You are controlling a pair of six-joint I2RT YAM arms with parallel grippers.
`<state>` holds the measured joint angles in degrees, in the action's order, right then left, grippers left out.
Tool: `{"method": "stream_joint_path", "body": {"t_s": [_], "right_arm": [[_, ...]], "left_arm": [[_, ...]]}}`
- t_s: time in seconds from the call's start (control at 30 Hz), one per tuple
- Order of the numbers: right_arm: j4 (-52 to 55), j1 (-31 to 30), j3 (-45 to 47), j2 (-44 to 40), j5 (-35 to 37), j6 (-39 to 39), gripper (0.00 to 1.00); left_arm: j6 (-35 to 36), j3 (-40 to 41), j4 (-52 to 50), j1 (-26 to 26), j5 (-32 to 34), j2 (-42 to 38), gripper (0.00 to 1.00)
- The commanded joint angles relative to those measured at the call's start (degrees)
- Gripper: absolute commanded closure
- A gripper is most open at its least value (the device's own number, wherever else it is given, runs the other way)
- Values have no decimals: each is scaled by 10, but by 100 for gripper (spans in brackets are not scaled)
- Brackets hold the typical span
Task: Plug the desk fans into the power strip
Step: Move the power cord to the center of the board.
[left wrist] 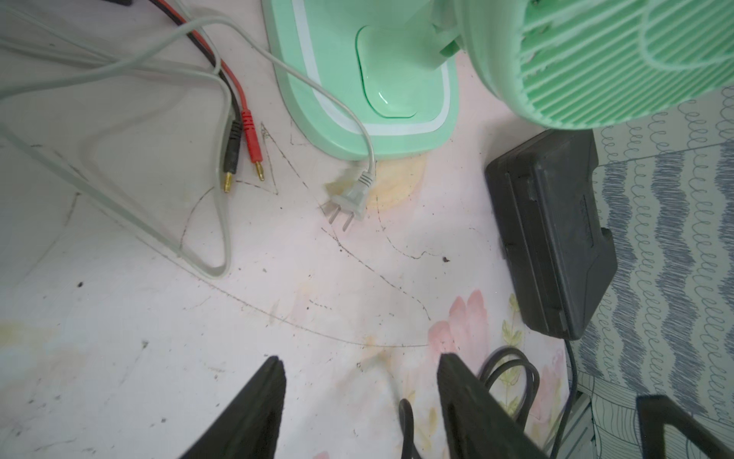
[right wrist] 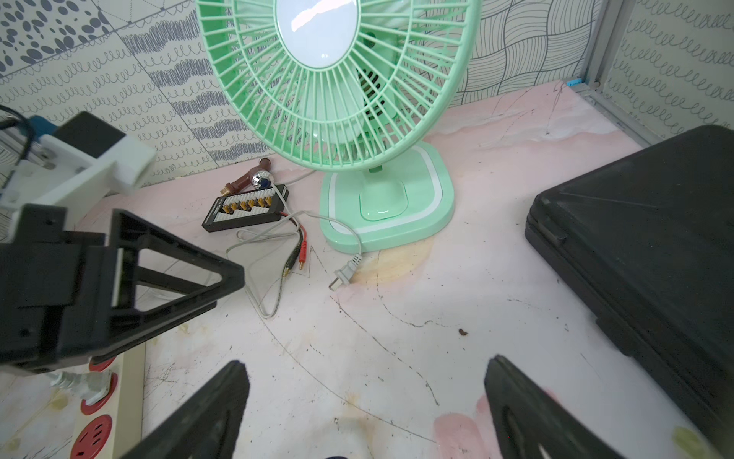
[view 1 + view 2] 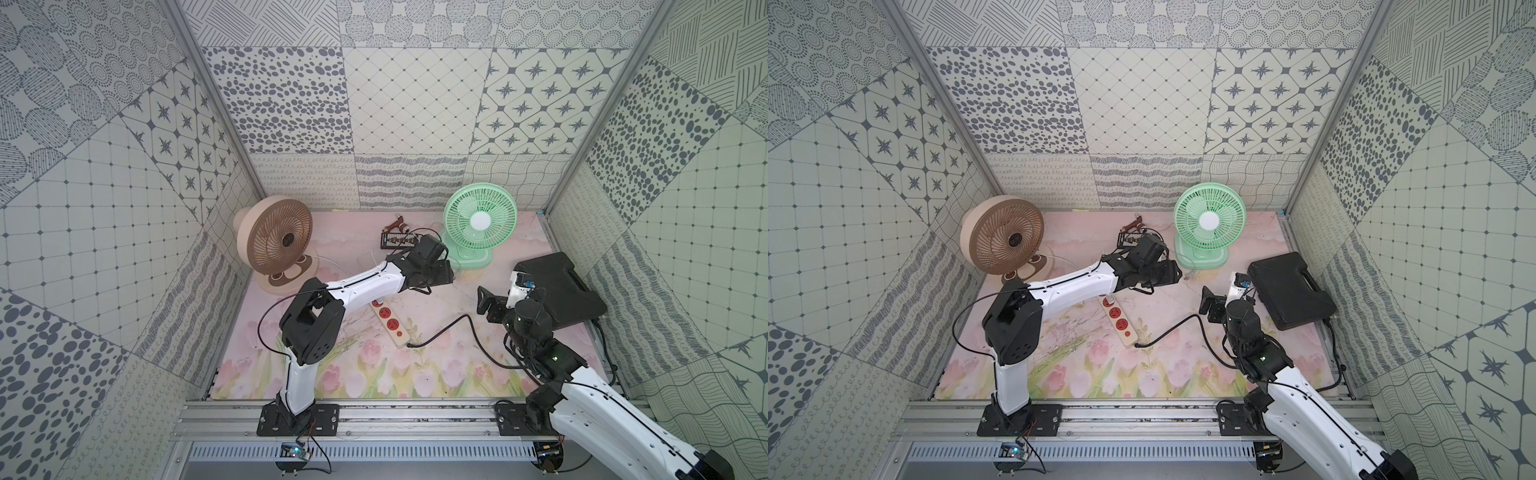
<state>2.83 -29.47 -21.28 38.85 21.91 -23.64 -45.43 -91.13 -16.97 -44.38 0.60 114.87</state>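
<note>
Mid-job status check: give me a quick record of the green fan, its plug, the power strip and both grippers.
green fan: upright at the back, not plugged in
plug: loose on the mat, beside the fan's base
power strip: flat on the mat; a grey plug fills one socket, owner unclear
left gripper: open, empty, short of the plug
right gripper: open, empty

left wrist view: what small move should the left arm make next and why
Probably ease the left gripper forward and down over the plug. It lies loose on the mat by the green fan, prongs free, ahead of the fingers, which stand apart holding nothing.
</note>
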Motion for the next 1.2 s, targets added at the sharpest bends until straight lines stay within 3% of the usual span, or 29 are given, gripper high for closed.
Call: {"method": "stream_joint_path", "body": {"t_s": [0.0,0.47,0.77,1.17], "right_arm": [[-10,3,5,-10,-7,-8,3],[-10,6,5,-10,-19,-13,3],[-14,7,4,-3,-27,-13,3],[-19,9,4,5,-33,-11,3]], "left_arm": [[13,-81,-46,-15,33,66,39],[183,-290,-139,-52,182,232,46],[269,-395,-181,-54,224,312,37],[295,-407,-172,-54,232,343,39]]}}
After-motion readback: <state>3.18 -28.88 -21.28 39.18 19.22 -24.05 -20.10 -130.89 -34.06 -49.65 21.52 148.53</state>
